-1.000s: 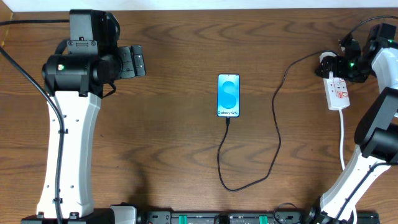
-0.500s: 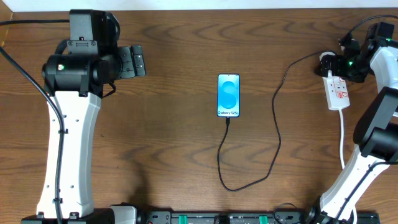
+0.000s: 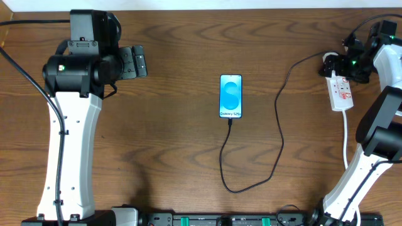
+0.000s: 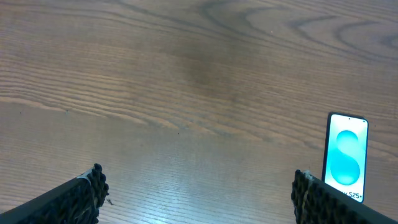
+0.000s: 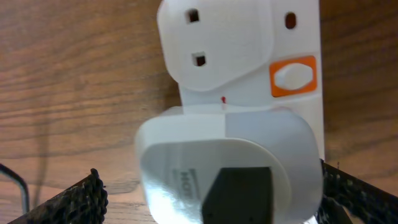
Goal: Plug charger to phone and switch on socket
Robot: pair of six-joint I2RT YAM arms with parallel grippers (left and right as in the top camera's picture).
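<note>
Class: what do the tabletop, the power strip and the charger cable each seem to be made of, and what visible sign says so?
Tabletop: brown wood or wood-look laminate, matte; grain lines show.
Power strip: smooth white moulded plastic, slight sheen, with an orange switch.
Charger cable: thin black flexible sheath, probably rubber or plastic; it lies in loose curves.

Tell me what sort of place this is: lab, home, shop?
Probably a robot lab bench rather than a home. A left arm and a right arm stand at a wood-grain table, and the only props are a Galaxy S25 phone, a black charger cable and a white power strip.
</note>
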